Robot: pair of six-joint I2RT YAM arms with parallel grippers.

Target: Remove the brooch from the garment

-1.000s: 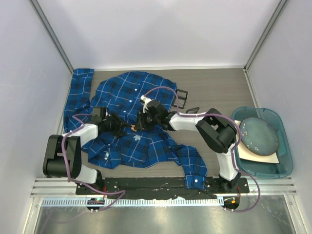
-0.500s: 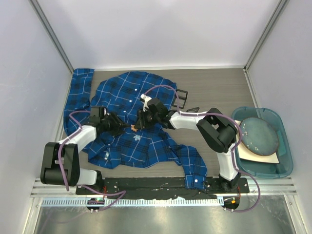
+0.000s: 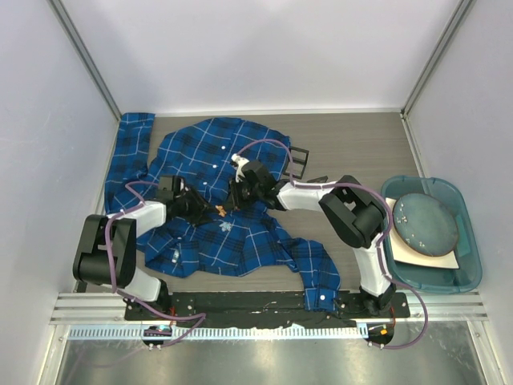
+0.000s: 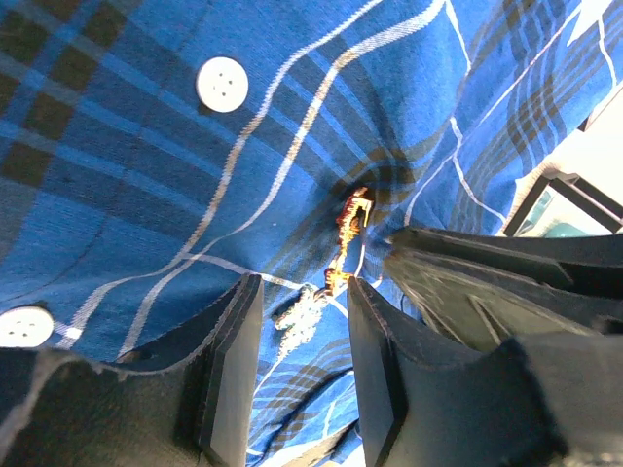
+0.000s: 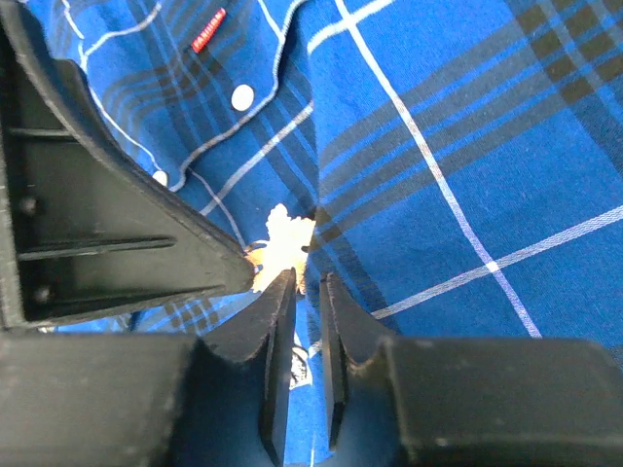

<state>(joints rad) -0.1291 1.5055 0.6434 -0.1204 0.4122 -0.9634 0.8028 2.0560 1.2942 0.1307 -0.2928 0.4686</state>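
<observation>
Nudged left pincer [image 4: 300,302] closer, gaping just short of brooch [image 4: 348,229]; squeezed right pincer [image 5: 309,282] to a slit, can't tell if pinching anything. Still pinned on garment [image 4: 146,195] mid-desk [image 3: 361,136], nothing removed yet

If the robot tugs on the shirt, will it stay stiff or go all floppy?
Probably floppy: the shirt lies rumpled in soft folds. A tug would likely bunch it up rather than slide it whole, since the cloth already puckers around the brooch. It looks thin, so it is probably light.
</observation>
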